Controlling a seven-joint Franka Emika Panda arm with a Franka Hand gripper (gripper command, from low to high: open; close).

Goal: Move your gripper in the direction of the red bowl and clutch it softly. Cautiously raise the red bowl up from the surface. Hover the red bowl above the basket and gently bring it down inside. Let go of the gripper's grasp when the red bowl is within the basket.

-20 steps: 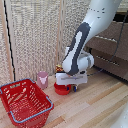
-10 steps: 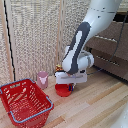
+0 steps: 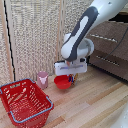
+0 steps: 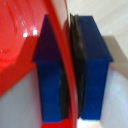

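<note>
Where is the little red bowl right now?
In the exterior view the bowl sits mid-frame, its rim pinched by the end effector, with the pink cup on its left and the basket lower left.

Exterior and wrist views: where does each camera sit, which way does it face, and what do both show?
Exterior view: off the arm, well above the wooden surface, looking down, facing the wicker screen; shows the arm, gripper, red bowl, basket and pink cup.
Wrist view: on the wrist, looking along the blue fingers at the bowl's rim between them.
Shared: the gripper and the bowl whose rim it pinches.
</note>
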